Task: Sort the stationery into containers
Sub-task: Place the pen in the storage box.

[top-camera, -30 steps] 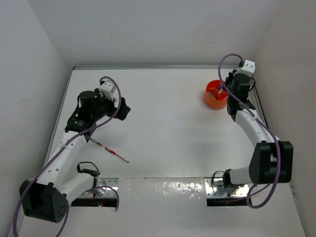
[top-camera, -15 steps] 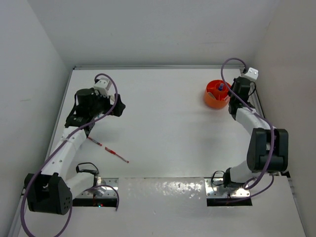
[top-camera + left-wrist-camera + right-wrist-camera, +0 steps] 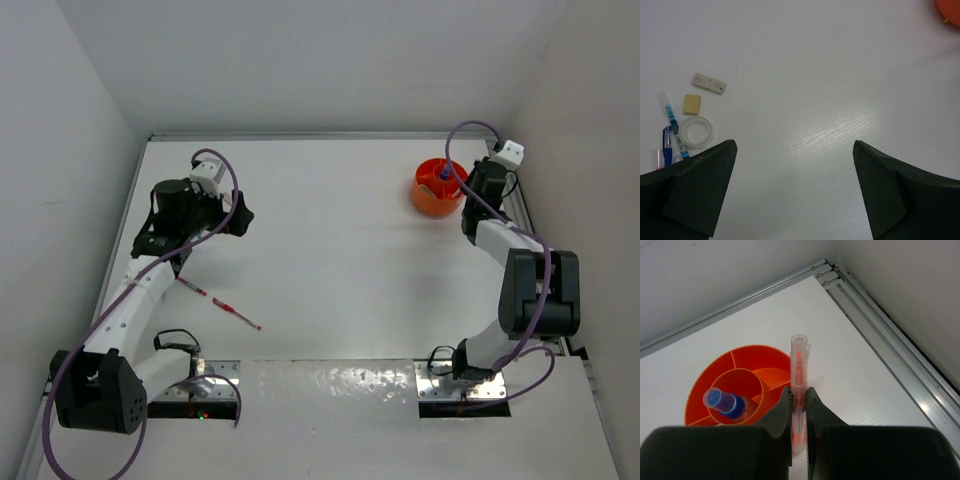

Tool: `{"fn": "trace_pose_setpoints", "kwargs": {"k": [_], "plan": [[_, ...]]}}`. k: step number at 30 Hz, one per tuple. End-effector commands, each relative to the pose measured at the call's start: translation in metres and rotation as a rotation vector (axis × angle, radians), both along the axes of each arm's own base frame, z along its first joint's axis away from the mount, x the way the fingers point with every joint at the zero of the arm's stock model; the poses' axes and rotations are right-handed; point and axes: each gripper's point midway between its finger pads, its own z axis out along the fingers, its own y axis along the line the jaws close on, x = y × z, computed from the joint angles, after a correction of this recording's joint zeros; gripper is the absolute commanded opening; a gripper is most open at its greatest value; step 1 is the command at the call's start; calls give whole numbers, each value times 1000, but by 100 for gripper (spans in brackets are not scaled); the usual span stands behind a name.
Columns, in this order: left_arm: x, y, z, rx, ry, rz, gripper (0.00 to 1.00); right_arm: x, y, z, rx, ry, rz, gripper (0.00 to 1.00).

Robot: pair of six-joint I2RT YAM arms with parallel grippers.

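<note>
The round orange tub [image 3: 436,194] with inner dividers stands at the far right; a blue-capped bottle [image 3: 723,402] leans in its middle compartment. My right gripper [image 3: 799,390] is shut on a clear red pen [image 3: 799,360], held upright just right of the tub's rim [image 3: 747,348]. My left gripper [image 3: 794,145] is open and empty above bare table. To its left lie a beige block [image 3: 692,104], a whitish block [image 3: 709,83], blue-and-white pens [image 3: 672,122] and a clear ring [image 3: 697,131]. A thin red pen [image 3: 222,305] lies near the left arm.
The right wall and a metal rail [image 3: 890,335] run close beside the right gripper [image 3: 478,186]. The tub's edge shows at the top right of the left wrist view [image 3: 950,9]. The left gripper [image 3: 238,218] hangs over the far left of the table.
The right gripper has swung off the tub to its right side, toward the wall, with the pen still held. The left arm drew back a little to the left.
</note>
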Motion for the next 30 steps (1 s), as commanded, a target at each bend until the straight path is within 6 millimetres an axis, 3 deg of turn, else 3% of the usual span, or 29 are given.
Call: {"fn": "trace_pose_setpoints", "kwargs": {"k": [1,6,10,22,28,29,30], "plan": [[8,2,15,2,-52,-8,100,8,5,43,3,-123,22,0],[8,1,12,0,-52,-12,100,4,6,73,-7,-162,11,0],[8,0,11,-5,-49,-16,100,5,6,76,-14,-165,9,0],[8,2,10,-7,-42,-5,100,33,2,26,26,-145,3,0],[8,3,11,-6,-44,-3,100,33,2,2,41,-114,-3,0],[9,3,12,-6,-48,-2,100,32,2,0,39,-107,-3,3],[9,4,12,-4,-48,-1,100,32,3,-1,26,-94,2,18]]}}
